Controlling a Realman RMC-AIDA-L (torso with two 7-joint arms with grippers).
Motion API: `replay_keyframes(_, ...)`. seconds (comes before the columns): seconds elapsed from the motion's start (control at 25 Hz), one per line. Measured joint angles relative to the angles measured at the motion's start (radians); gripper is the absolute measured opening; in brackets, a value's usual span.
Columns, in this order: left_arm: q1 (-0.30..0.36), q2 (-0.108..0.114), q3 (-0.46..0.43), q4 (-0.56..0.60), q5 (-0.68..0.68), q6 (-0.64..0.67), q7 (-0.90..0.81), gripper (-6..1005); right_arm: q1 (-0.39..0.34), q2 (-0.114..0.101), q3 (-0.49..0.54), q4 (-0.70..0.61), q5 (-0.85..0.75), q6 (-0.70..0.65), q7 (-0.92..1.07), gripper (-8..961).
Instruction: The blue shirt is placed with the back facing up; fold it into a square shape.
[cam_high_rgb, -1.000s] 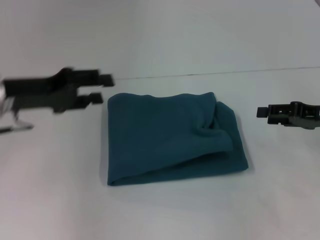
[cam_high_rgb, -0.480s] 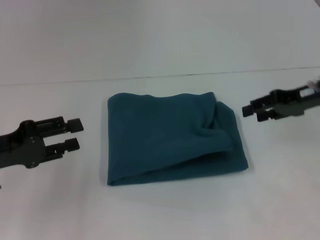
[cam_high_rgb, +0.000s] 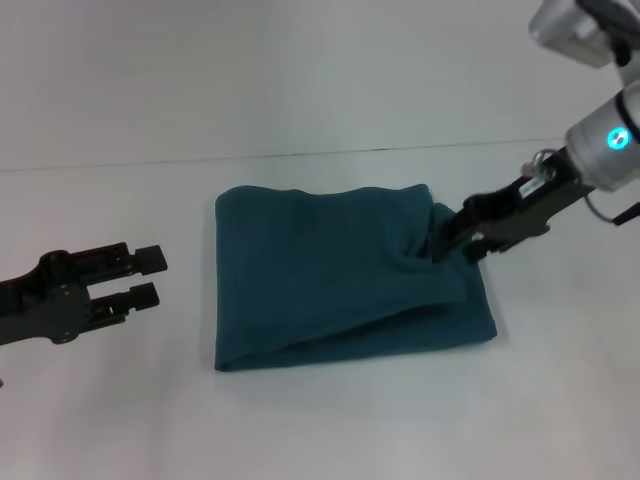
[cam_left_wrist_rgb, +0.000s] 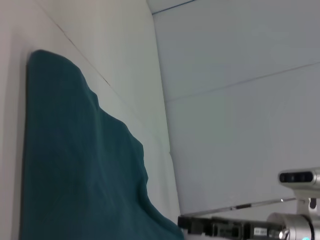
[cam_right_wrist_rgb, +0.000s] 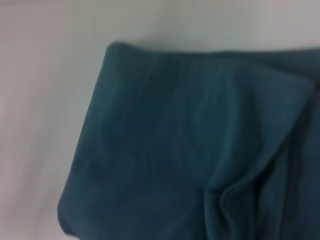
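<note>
Shirt (cam_high_rgb: 340, 275) folded near-square, mid-frame on worktop (cam_high_rgb: 320, 420). Right hand (cam_high_rgb: 452, 233), spread, hovering above bunched right-edge corner, likely to tidy it. Left hand (cam_high_rgb: 150, 275), spread, idle at left, clear of cloth.

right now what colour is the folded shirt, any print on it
The blue shirt is plain dark teal-blue, no print visible; clearest in the head view.

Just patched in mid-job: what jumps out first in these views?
The blue shirt, already folded into a rough square, lies mid-table. The right gripper is at the shirt's bunched right edge, its arm's blue light glowing. The left gripper, open, hovers off the shirt's left side, clear of the fabric.
</note>
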Motion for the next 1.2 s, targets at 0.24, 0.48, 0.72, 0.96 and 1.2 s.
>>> replay_keyframes(0.24,0.003,-0.001,-0.001,0.0,-0.004,-0.006,0.003,643,-0.01,0.014,-0.035,0.0,-0.003,-0.012,0.017,614)
replay_keyframes(0.48,-0.001,-0.006,-0.001,-0.002,-0.005,-0.018,0.003,643,-0.018,0.03,-0.039,0.002,-0.008,0.0,0.017,613)
replay_keyframes(0.72,-0.005,-0.006,-0.002,-0.005,-0.007,-0.02,0.005,644,-0.018,0.033,-0.036,0.002,-0.006,0.048,0.037,614)
replay_keyframes(0.96,-0.001,-0.008,-0.002,-0.006,-0.01,-0.027,0.005,643,0.016,0.052,-0.139,0.04,-0.151,0.062,0.085,614)
replay_keyframes(1.2,0.003,-0.008,-0.002,-0.006,-0.021,-0.031,0.005,643,0.018,0.06,-0.131,0.012,-0.206,0.028,0.088,613)
